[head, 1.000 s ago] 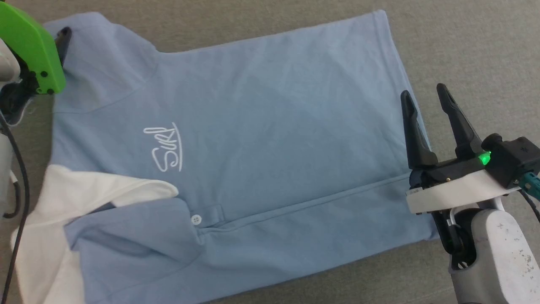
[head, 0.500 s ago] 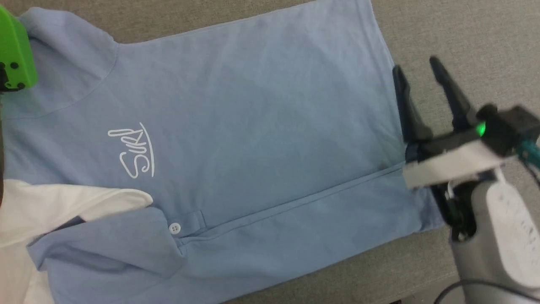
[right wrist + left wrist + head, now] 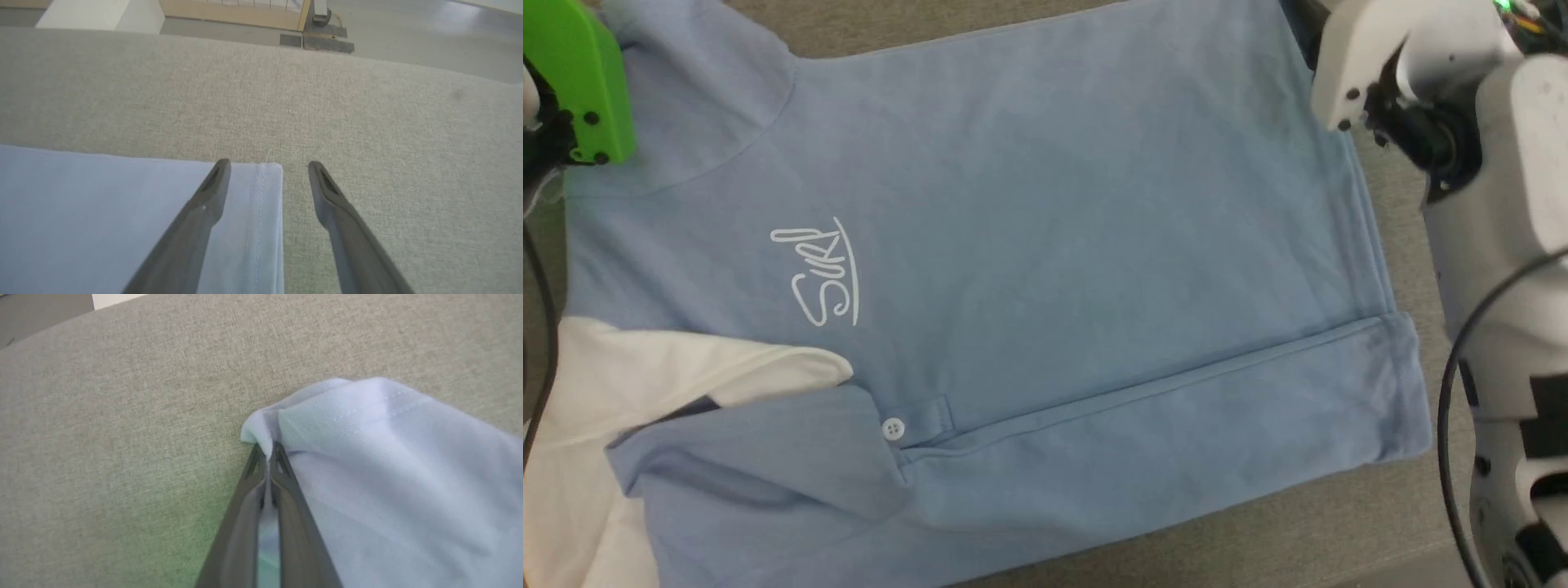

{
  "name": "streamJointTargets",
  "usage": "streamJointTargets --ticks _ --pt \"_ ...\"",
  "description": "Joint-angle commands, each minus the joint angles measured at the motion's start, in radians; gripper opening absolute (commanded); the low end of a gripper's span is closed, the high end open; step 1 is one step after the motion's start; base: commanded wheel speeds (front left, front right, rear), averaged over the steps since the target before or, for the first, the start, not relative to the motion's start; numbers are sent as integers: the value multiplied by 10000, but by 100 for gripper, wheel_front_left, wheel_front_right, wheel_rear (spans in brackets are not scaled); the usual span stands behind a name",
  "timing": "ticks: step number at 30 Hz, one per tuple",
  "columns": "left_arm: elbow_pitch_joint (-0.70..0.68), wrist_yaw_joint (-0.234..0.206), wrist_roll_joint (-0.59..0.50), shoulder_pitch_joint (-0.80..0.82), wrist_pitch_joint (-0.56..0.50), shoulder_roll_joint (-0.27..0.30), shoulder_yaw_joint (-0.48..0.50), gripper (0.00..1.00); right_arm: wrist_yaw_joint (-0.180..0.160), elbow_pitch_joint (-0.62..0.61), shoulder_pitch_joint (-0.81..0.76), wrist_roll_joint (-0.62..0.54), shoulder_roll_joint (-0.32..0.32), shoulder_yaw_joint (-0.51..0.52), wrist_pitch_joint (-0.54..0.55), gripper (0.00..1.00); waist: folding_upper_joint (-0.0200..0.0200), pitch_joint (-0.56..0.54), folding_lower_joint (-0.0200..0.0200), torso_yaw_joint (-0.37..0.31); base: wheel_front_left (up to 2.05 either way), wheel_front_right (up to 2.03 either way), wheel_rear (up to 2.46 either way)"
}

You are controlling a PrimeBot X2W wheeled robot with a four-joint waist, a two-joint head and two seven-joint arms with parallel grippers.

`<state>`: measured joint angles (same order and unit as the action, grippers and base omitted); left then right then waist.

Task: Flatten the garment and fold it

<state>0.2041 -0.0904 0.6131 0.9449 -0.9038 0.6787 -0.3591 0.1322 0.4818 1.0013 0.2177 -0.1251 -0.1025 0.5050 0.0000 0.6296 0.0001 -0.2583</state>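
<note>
Pale grey right arm (image 3: 1503, 204) trails black cables (image 3: 1442, 433); left wears green cover (image 3: 580, 82).

Grey-beige woven surface (image 3: 367, 122) spreads across the foreground; beyond it, a pale wooden frame (image 3: 229, 14) at twelve o'clock, a white block (image 3: 98, 14) at eleven, and grey floor (image 3: 429, 32) catching light at one.

The head camera looks steeply down on the polo shirt (image 3: 1045, 204), while wrist cameras look close along the left hand (image 3: 269, 455) and right hand (image 3: 269, 164) at its edges.
</note>
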Motion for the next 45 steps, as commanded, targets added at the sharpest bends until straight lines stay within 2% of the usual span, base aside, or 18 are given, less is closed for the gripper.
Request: streamJointTargets --ticks 1,8,9,10,13,16,19,23,26,32,36,38,45 --pt "146 -17 32 -187 -128 -122 -181 0 -15 376 380 -72 26 31 349 100 0 138 -1 180 0 0 0" --pt "182 72 8 -57 50 -331 -347 0 -15 1960 1362 -610 6 415 2216 100 0 231 -1 474 0 0 0" --pt "196 106 51 -39 121 -395 -347 0 -15 2085 1425 -689 11 420 2422 86 0 238 -1 517 0 0 0" --pt "217 122 92 -29 182 -448 -336 0 -15 2166 1457 -755 -1 422 2549 49 0 244 -1 543 0 0 0" --pt "331 170 131 -6 308 -548 -367 0 -15 2408 1482 -853 -9 518 2977 0 0 262 -1 602 0 0 0" --pt "452 217 119 -13 510 -565 -371 0 -15 2405 1404 -907 19 607 3073 0 0 225 -1 611 0 0 0" --pt "481 181 129 -101 1237 -670 -173 0 -15 2121 1157 -853 -1 324 2432 0 0 47 -1 629 0 0 0" --pt "201 425 -144 -485 3309 -786 53 0 -15 1528 409 -438 -286 -291 975 0 0 -398 -1 735 0 0 0" --pt "-2 784 239 -1130 4941 -1180 405 0 -15 842 -378 136 -705 -927 -503 0 0 -906 -1 884 0 0 0" --pt "-454 1038 223 -2681 6925 -1240 642 0 -15 -311 -2114 1124 -1576 -1415 -2726 0 0 -1982 -1 1170 0 0 0" --pt "-1166 949 471 -4306 7682 -1226 846 0 -15 -968 -3483 1539 -1876 -1275 -3899 0 0 -2814 -1 1399 0 0 0" --pt "-1494 879 662 -4966 7797 -1223 939 0 -15 -1120 -3975 1659 -1980 -1123 -4114 0 0 -3070 -1 1512 0 0 0" --pt "-2303 870 1657 -7059 7460 -1159 1062 0 -15 -1351 -5438 1750 -2326 -717 -3724 0 0 -3741 -1 1902 0 0 0"
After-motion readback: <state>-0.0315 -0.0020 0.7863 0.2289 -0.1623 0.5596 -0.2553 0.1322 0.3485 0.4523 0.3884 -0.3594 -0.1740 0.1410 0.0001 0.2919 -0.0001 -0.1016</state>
